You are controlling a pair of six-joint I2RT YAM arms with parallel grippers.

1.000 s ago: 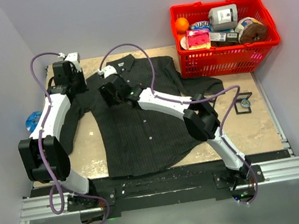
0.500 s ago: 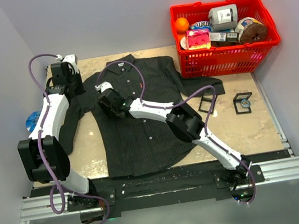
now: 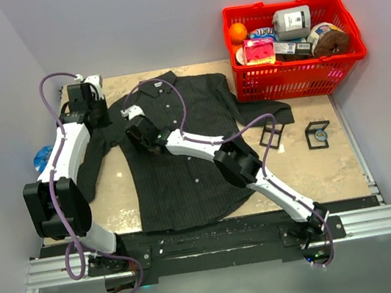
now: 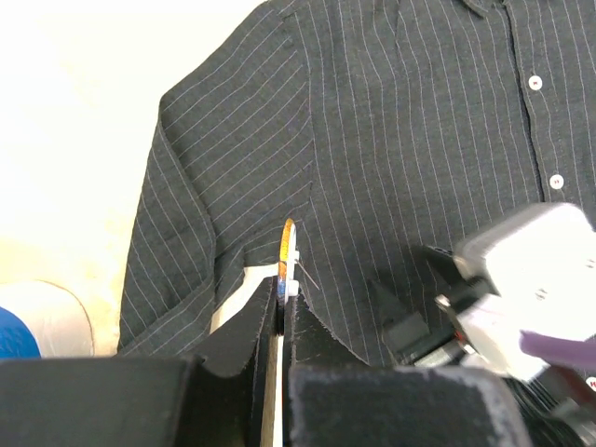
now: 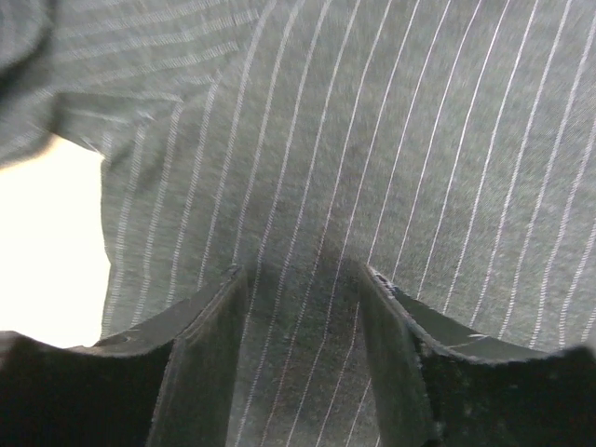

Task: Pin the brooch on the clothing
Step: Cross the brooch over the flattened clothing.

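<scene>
While the bench (image 3: 346, 160) carries the shirt (image 3: 165, 188) spread flat, the right claw (image 5: 303, 279) hangs with jaws apart just over its chest cloth. The left claw (image 4: 282, 300) is clamped on a thin disc, seemingly the brooch (image 4: 288, 250) edge-on, above one sleeve.

Pale tan table (image 3: 346, 160). Spread flat across the middle, a dark striped shirt (image 3: 186, 178), sleeves out to both sides. At the far right corner, a red basket (image 3: 298, 89). Near the right sleeve, a small black frame (image 3: 271, 134); beside it, a second frame (image 3: 318, 132) with a blue spot.
</scene>
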